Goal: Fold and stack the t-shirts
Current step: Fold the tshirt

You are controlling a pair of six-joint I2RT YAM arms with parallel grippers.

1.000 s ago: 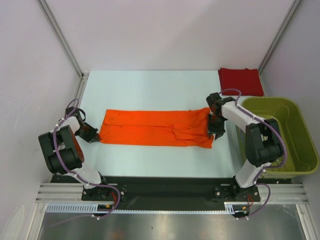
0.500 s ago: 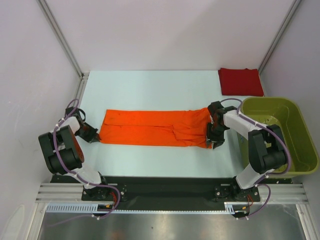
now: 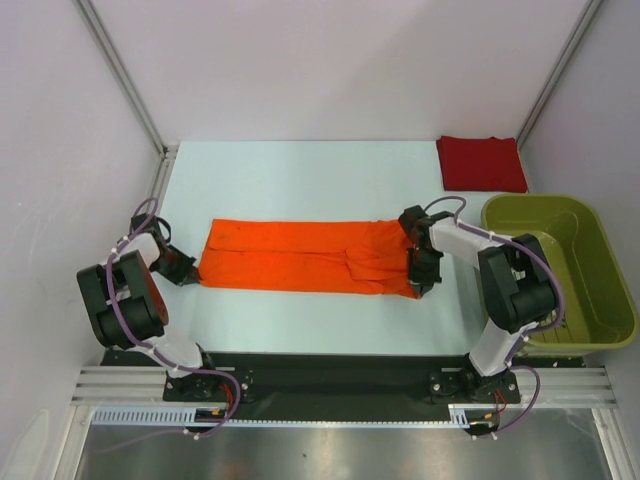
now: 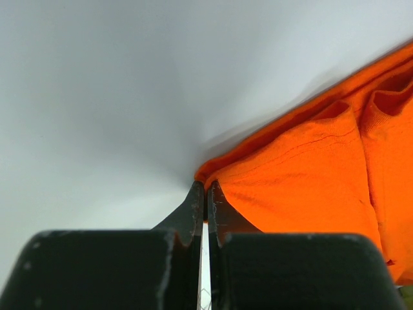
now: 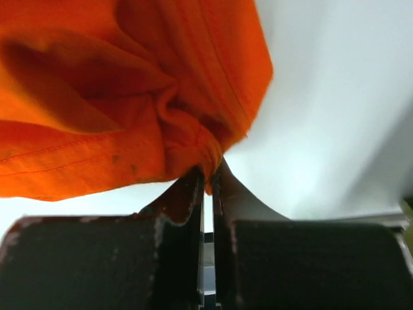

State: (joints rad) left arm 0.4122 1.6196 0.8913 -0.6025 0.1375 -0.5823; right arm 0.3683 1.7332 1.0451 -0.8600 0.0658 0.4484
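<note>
The left gripper (image 3: pixel 193 270) is pinched fully closed on the orange shirt (image 3: pixel 300 257). In its wrist view the two fingertips (image 4: pixel 195 200) meet with only a hairline gap, and the cloth's corner sits right at their tips. From that grip the shirt runs away to the gripper's right as a long flat band on the table (image 3: pixel 300 180), folded lengthwise, with a seam and small folds showing close to the fingers. The right gripper (image 3: pixel 420 284) is at the band's other end, also closed tight. In its wrist view a bunched, puckered bit of the hem is caught between the fingertips (image 5: pixel 190 184), and the rest of the shirt spreads up and to the left of them, with bare table to their right. So the orange shirt lies stretched between the two grippers, held at both near corners. The red shirt (image 3: pixel 480 163) lies folded as a rectangle well beyond the right gripper, by the far right corner of the table, apart from the orange one. The basket (image 3: pixel 600 335) stands to the right of that gripper, next to its arm.
</note>
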